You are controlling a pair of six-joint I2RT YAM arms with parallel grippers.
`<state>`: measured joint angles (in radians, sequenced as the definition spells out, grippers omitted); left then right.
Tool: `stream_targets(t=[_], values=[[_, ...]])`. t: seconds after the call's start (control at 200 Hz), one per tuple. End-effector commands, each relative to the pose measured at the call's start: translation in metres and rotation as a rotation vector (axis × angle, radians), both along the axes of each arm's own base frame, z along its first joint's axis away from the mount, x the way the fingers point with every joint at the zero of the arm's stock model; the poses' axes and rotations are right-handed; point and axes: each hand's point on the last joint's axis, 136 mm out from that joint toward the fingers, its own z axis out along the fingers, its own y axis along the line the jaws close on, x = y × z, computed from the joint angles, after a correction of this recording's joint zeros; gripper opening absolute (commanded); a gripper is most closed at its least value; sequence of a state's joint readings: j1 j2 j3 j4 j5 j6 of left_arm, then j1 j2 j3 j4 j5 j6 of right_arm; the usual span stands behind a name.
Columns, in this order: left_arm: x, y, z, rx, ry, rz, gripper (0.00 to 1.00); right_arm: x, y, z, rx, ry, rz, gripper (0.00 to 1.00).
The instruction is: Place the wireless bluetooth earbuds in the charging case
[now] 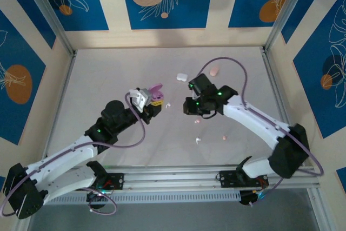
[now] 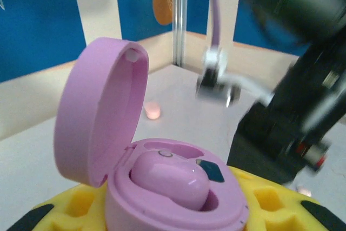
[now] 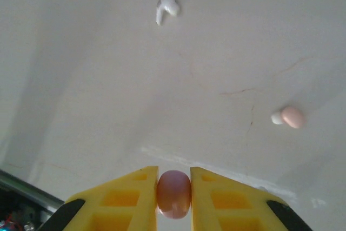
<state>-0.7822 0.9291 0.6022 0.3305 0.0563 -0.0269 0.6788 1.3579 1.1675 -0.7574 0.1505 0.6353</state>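
My left gripper (image 1: pixel 153 101) is shut on a purple charging case (image 2: pixel 173 198) and holds it above the table with its lid (image 2: pixel 102 112) open. One pale purple earbud (image 2: pixel 167 179) sits in a slot of the case, and the slot behind it is bare. Yellow fingers (image 2: pixel 270 204) flank the case. My right gripper (image 3: pixel 173 187) is shut on a small pinkish-purple earbud (image 3: pixel 173 193) well above the table, to the right of the case (image 1: pixel 155 91). A white earbud (image 3: pixel 166 8) and a peach earbud (image 3: pixel 292 117) lie loose on the table.
A white case (image 1: pixel 181 77) and a pink case (image 1: pixel 214 71) rest further back on the table. Loose buds lie near the middle (image 1: pixel 168 104) and the front (image 1: pixel 198 140). The right arm (image 2: pixel 292 117) looms close beside the purple case. Metal posts and walls ring the table.
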Motion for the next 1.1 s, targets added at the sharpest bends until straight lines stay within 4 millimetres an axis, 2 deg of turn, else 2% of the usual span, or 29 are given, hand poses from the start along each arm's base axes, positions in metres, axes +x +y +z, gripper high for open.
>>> stream_targets(t=[0.0,0.08,0.17,0.36,0.585,0.695,1.095], values=[[-0.009,-0.014,0.01,-0.049,-0.05,-0.087,0.32,-0.003,-0.011,0.049,0.024,-0.117,0.027,0.21],[-0.011,-0.022,0.007,-0.052,-0.052,-0.125,0.33,-0.007,-0.007,0.078,0.07,-0.18,0.074,0.21],[-0.013,-0.03,0.002,-0.048,-0.045,-0.165,0.33,-0.01,-0.002,0.102,0.092,-0.228,0.119,0.21],[-0.017,-0.043,-0.001,-0.053,-0.043,-0.231,0.33,-0.015,0.015,0.126,0.1,-0.291,0.21,0.21],[-0.018,-0.05,0.001,-0.054,-0.042,-0.263,0.33,-0.016,0.03,0.125,0.083,-0.298,0.265,0.21],[-0.018,-0.051,0.002,-0.056,-0.045,-0.267,0.33,-0.014,0.032,0.12,0.065,-0.295,0.267,0.21],[-0.02,-0.052,0.005,-0.061,-0.042,-0.277,0.33,-0.011,0.042,0.122,0.082,-0.304,0.272,0.21]])
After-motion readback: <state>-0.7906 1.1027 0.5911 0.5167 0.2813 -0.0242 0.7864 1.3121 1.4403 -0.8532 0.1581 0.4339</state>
